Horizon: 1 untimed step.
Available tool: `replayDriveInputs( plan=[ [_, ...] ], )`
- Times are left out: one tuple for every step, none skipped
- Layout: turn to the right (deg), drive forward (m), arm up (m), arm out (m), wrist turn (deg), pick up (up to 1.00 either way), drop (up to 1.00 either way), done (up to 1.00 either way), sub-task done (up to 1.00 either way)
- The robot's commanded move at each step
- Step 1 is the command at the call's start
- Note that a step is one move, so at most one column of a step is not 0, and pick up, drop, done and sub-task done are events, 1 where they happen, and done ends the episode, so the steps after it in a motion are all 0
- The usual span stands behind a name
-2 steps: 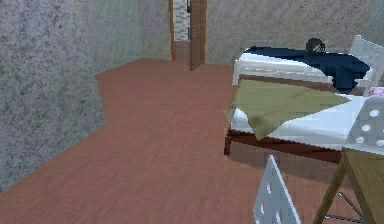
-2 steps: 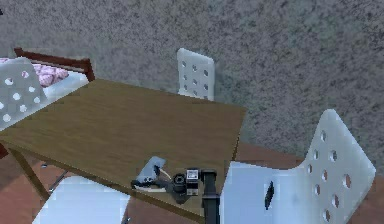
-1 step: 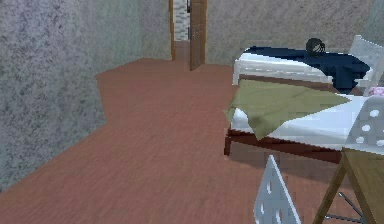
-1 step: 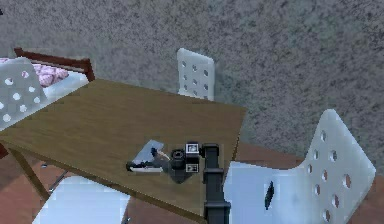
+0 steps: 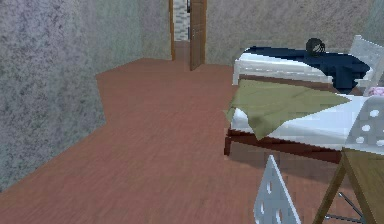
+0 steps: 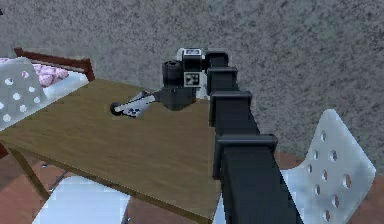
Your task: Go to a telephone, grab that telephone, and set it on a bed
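My arm (image 6: 240, 140) reaches out over a wooden table (image 6: 80, 140). Its gripper (image 6: 143, 102) is low above the tabletop. Its grey fingers with their dark tip show over the wood. I cannot tell whether the gripper holds anything. A bed (image 5: 300, 125) with a white mattress and an olive blanket (image 5: 275, 103), and behind it a bed with a dark blue cover (image 5: 320, 62), stand at the forward view's right. A dark round thing (image 5: 315, 46) rests near its far end.
White perforated chairs stand around the table (image 6: 20, 90) (image 6: 330, 165) (image 6: 85, 205). One chair (image 5: 275, 195) and the table's corner (image 5: 362, 185) sit low in the forward view. Open red-brown floor (image 5: 150, 130) leads to a doorway (image 5: 183, 25). A grey wall (image 5: 45, 80) runs along the left.
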Motion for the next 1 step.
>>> replayDriveInputs(
  plan=[
    [0.0,0.0,0.0,0.0,-45.0,0.0,0.0,0.0,0.0]
  ],
)
